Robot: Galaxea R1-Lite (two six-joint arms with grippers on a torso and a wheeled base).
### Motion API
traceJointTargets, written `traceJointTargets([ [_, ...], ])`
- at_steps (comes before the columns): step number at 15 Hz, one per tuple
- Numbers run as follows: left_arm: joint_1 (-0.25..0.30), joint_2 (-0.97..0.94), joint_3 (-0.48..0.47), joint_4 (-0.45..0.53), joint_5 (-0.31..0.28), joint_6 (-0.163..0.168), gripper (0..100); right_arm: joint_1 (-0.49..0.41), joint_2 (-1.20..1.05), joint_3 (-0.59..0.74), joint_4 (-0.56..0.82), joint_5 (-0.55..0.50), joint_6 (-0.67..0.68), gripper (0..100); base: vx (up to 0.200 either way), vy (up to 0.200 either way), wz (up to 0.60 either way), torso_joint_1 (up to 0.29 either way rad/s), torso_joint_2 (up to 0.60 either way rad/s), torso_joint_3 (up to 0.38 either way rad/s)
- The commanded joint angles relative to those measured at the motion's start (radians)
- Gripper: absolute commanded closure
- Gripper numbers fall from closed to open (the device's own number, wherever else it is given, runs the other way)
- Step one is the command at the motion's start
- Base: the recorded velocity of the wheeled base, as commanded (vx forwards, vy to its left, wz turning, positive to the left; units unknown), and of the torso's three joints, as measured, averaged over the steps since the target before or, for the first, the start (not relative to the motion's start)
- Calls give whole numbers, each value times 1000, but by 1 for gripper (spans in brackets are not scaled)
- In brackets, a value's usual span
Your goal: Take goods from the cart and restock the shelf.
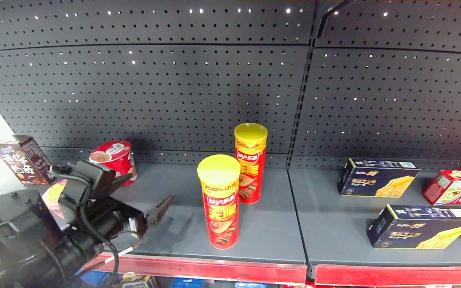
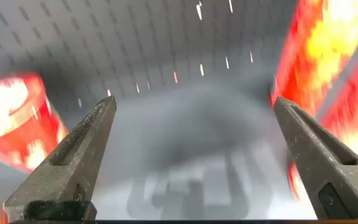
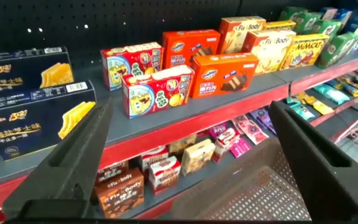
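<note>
The left pincer [image 1: 150, 186] hangs open above the front left part of the dark grey metal shelf [image 1: 270, 228]; its two dark fingers are spread wide with nothing between them. Just behind it, near the perforated back wall [image 1: 174, 88], a red round noodle cup [image 1: 114, 156] stands upright. To its right a tall red cardboard chip can with a yellow lid [image 1: 219, 202] stands upright near the shelf's front edge, and a second can of the same kind [image 1: 250, 162] stands close behind it, apart from it. Further right lie two dark blue flat boxes [image 1: 378, 178]. The right pincer [image 3: 188, 112] is also open and empty, above a grey wire mesh basket [image 3: 253, 186] and facing red and orange cartons [image 3: 222, 74] on a shelf
</note>
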Motion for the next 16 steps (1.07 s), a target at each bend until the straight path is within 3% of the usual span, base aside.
traceJointTargets([
  [1,-35,-47,98,1,-8,18,0,3,-1,0,0,0,-1,0,0,0,0,0,0,0],
  [3,-99,-52,139,9,-6,38,0,5,4,0,-2,3,-1,0,0,0,0,0,0,0],
  [5,-125,-39,162,10,-8,57,0,6,21,-3,-11,6,-1,0,0,0,0,0,0,0],
  [9,-130,88,112,10,-3,77,0,8,30,-28,-13,4,1,0,0,0,0,0,0,0],
  [16,-130,226,-14,9,0,77,0,8,28,-39,-13,1,2,0,0,0,0,0,0,0],
])
